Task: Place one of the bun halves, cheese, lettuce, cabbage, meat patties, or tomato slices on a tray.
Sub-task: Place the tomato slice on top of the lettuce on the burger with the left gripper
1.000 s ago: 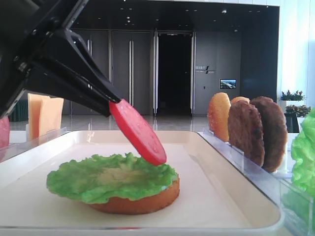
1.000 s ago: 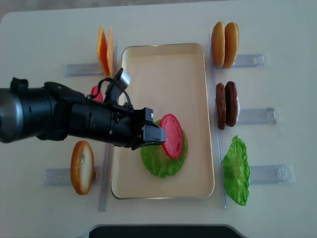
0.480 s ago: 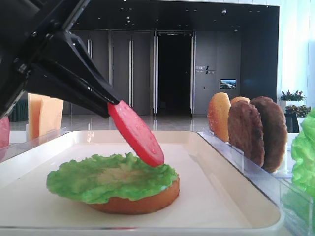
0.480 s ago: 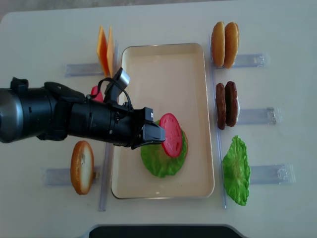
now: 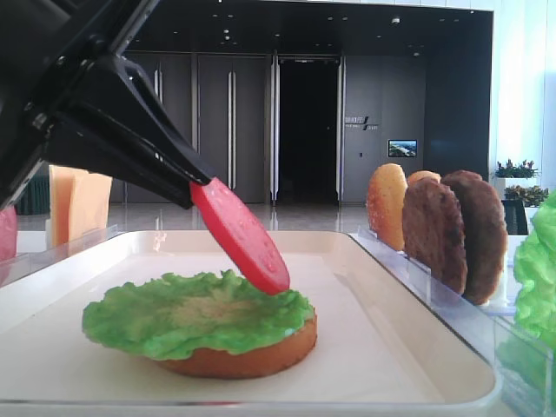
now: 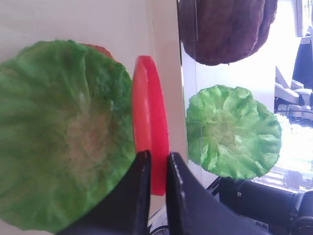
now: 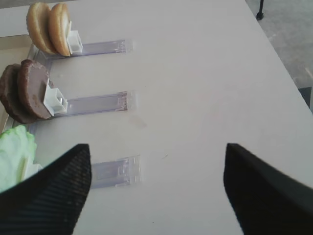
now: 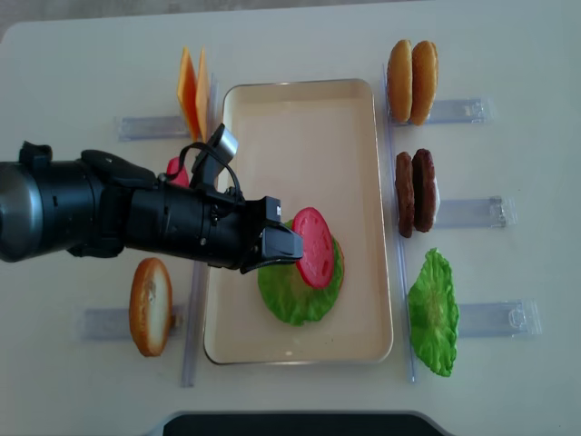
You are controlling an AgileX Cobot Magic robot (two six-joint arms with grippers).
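My left gripper (image 8: 287, 244) is shut on a red tomato slice (image 8: 316, 247), pinching its edge (image 6: 149, 122) between both fingers. The slice hangs tilted over the cream tray (image 8: 300, 118), its lower edge (image 5: 274, 278) close above a green lettuce leaf (image 5: 191, 313). Whether they touch I cannot tell. The leaf lies on a bun half (image 5: 252, 358) in the tray. My right gripper (image 7: 156, 149) stands open over bare table with nothing between its fingers.
Right of the tray, clear racks hold two bun halves (image 8: 411, 82), two meat patties (image 8: 415, 193) and a lettuce leaf (image 8: 434, 312). Left of it stand cheese slices (image 8: 192, 91), another bun half (image 8: 150, 306) and a bit of red tomato (image 8: 172, 169) behind my arm.
The tomato slice has dipped very slightly toward the lettuce. Nothing else has moved.
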